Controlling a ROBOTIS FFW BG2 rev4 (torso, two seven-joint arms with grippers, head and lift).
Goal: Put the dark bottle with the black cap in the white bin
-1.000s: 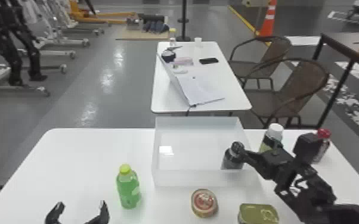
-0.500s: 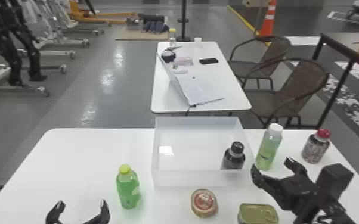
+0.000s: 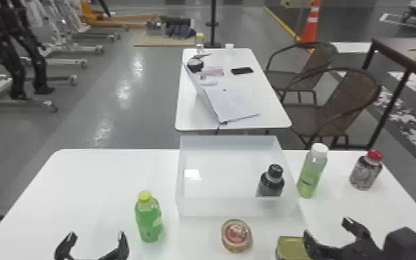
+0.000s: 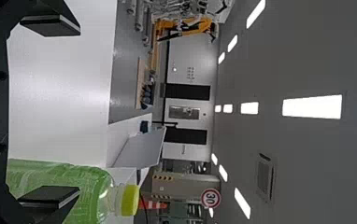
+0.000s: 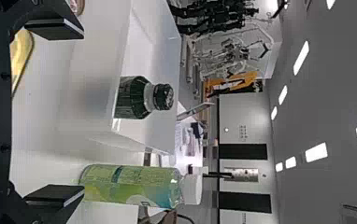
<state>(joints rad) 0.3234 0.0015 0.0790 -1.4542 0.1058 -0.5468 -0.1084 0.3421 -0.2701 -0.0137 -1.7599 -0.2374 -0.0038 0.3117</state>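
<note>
The dark bottle (image 3: 271, 182) with its black cap stands upright inside the white bin (image 3: 236, 207), in the front right corner. In the right wrist view the same bottle (image 5: 133, 98) rises above the wall of the bin (image 5: 92, 93). My right gripper (image 3: 328, 230) is open at the lower right of the head view, in front of the bin and apart from the bottle; its fingers are spread in the right wrist view (image 5: 57, 112). At the bottom left, my left gripper (image 3: 96, 237) is parked open, shown also in the left wrist view (image 4: 50, 112).
A green bottle (image 3: 149, 219) stands left of the bin. Before it lie a round can (image 3: 236, 235) and a flat yellowish tin (image 3: 290, 247). Right of the bin stand a white-capped bottle (image 3: 311, 173) and a red-capped one (image 3: 365, 172). Behind is another table (image 3: 266, 117).
My right gripper has let go of the dark bottle, backed out of the bin, and drawn toward the near right. The bottle stays in the bin, and my left gripper has kept still.
</note>
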